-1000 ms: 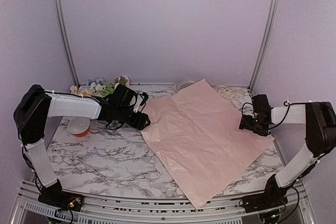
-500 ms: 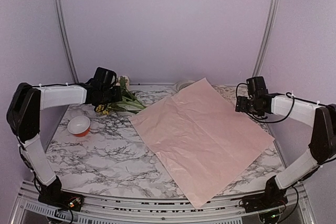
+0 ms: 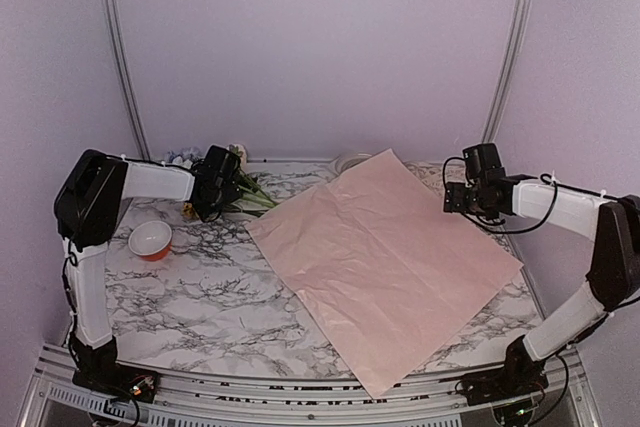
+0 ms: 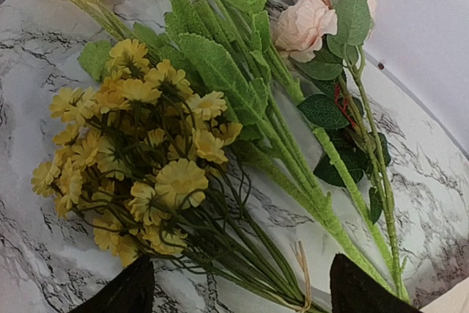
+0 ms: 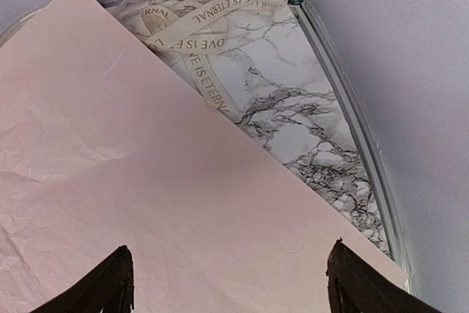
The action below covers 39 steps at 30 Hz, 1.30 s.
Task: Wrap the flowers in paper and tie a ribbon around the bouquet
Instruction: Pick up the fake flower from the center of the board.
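While the flowers (image 4: 183, 159) lie near the paper (image 3: 380, 267), the left claw (image 4: 238, 284) and the right claw (image 5: 229, 262) are held open.

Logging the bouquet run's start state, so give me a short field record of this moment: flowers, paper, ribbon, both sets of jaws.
flowers: loose bunch lying at far left, unwrapped
paper: spread flat, centre to right
ribbon: loose coil at far right corner, beside the paper's edge
left jaws: open, over the flower stems
right jaws: open, above the paper's far right edge
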### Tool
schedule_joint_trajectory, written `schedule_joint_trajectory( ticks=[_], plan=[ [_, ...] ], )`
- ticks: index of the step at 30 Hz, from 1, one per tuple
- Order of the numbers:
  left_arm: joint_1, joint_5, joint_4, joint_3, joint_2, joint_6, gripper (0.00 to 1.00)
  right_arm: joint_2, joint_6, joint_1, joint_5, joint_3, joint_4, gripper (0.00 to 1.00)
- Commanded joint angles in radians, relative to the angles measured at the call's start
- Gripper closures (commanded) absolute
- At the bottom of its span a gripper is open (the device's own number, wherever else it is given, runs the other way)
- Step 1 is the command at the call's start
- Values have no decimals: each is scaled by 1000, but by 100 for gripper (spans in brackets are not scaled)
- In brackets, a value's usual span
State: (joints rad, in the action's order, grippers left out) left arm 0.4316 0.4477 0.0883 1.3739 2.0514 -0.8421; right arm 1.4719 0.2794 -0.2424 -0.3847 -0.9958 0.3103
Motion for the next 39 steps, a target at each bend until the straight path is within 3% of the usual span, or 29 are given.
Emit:
schedule_joint_trajectory(
  ticks=[1,5,10,20,23,27,28,35,39],
  plan=[
    [-3,55,55,72,67,-64,16,18,-9,-5,-6,-2,-1,12],
    [-3,82,102,130,118,-56,1,16,-11,-4,-4,0,-2,12],
    [-1,97,140,164,158,-64,3,9,-9,-5,5,12,-11,12],
    [-1,129,197,154,181,-45,28,3,-8,-4,17,8,-10,12],
    [-4,140,199,129,169,-44,51,0,-6,-5,26,7,-13,12],
    [-6,161,198,86,131,-53,89,-12,-9,-5,24,17,-15,12],
    [-7,168,198,75,119,-57,95,-14,-10,-5,22,19,-16,12],
    [1,276,108,-65,-80,-113,100,-35,-13,-5,25,17,-6,12],
    [31,379,-54,-144,-217,39,100,-57,-22,-4,57,20,-6,12]
  ],
)
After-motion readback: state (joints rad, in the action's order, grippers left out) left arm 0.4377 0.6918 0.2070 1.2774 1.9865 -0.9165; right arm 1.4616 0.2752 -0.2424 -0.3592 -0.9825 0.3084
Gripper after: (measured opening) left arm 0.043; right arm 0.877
